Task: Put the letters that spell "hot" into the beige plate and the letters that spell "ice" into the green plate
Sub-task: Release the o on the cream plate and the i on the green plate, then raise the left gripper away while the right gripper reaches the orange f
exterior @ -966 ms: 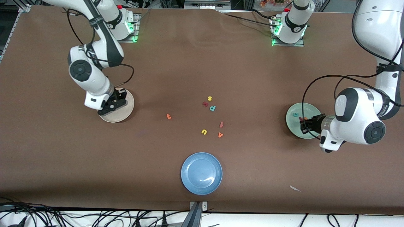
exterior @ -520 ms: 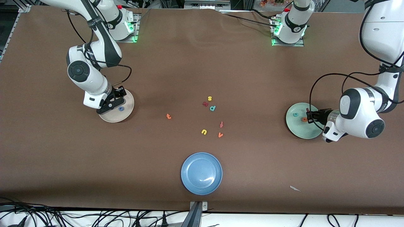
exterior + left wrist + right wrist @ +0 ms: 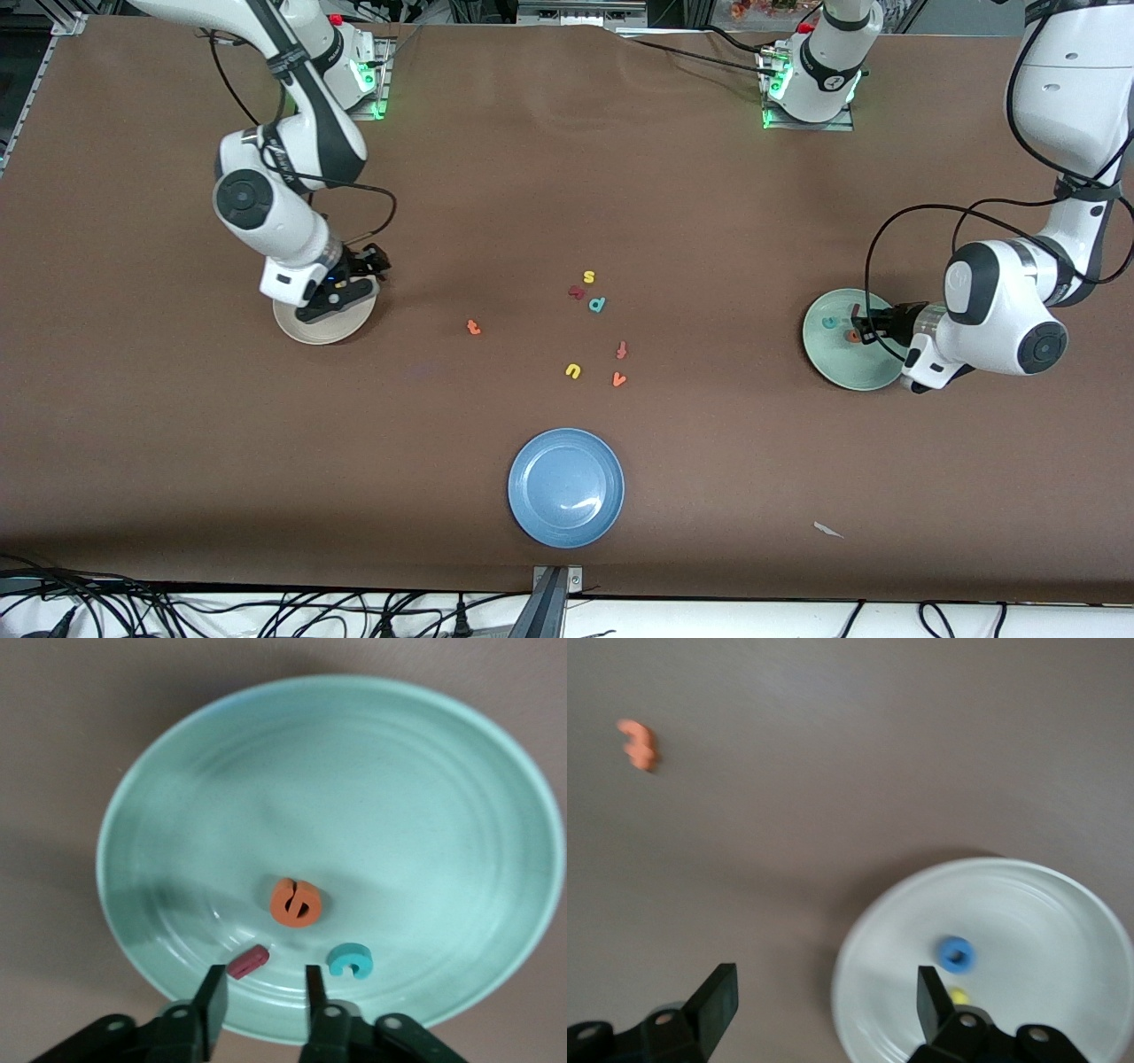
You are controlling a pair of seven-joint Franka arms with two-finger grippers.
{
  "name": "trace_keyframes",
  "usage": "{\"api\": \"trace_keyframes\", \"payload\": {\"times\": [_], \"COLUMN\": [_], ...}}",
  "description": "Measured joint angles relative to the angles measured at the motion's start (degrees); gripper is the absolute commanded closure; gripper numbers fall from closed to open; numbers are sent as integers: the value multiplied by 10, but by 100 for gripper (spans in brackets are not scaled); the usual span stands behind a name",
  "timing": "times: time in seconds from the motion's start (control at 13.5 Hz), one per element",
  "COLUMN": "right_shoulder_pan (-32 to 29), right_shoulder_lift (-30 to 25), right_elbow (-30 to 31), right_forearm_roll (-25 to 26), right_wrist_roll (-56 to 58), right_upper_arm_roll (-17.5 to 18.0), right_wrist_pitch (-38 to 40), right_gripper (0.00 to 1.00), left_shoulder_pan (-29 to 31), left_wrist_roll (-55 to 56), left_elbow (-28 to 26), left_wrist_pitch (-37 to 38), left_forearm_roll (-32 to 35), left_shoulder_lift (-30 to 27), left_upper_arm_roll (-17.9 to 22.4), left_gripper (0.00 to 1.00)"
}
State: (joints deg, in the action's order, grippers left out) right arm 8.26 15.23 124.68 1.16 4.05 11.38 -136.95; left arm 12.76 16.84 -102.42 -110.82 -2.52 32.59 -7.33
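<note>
Nearest the front camera sits a blue plate on the table. Farther back, loose letters lie mid-table, the orange t among them. At the left arm's end the green plate holds the orange e, teal c and maroon i; the left gripper hangs over its rim, jaws parted, empty. At the right arm's end the right gripper is spread wide, holding nothing, over the edge of the beige plate, which holds the blue o and a yellow letter.
</note>
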Motion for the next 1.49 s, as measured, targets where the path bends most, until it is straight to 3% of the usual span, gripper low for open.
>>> {"api": "trace_keyframes", "payload": {"times": [0.22, 0.45, 0.74, 1.12, 1.49], "right_shoulder_pan": [59, 102, 122, 128, 130], "right_shoulder_lift": [55, 116, 183, 197, 198], "right_elbow": [-65, -130, -149, -158, -158], "right_forearm_roll": [0, 8, 78, 88, 101], "right_wrist_roll": [-73, -118, -170, -175, -175], "right_upper_arm_roll": [2, 2, 2, 2, 1], "right_wrist_pitch": [-4, -11, -87, -97, -97], "right_gripper": [12, 12, 15, 27, 27], "left_shoulder_pan": [0, 1, 1, 1, -5], "left_wrist_roll": [0, 0, -19, -75, -102], "left_elbow": [32, 100, 199, 261, 276], "left_wrist_pitch": [49, 112, 203, 223, 226], "left_forearm_roll": [0, 0, 0, 0, 0], "left_shoulder_lift": [-57, -103, -118, -119, -122], "left_upper_arm_roll": [-2, -3, -5, -6, -6], "left_gripper": [0, 0, 0, 0, 2]}}
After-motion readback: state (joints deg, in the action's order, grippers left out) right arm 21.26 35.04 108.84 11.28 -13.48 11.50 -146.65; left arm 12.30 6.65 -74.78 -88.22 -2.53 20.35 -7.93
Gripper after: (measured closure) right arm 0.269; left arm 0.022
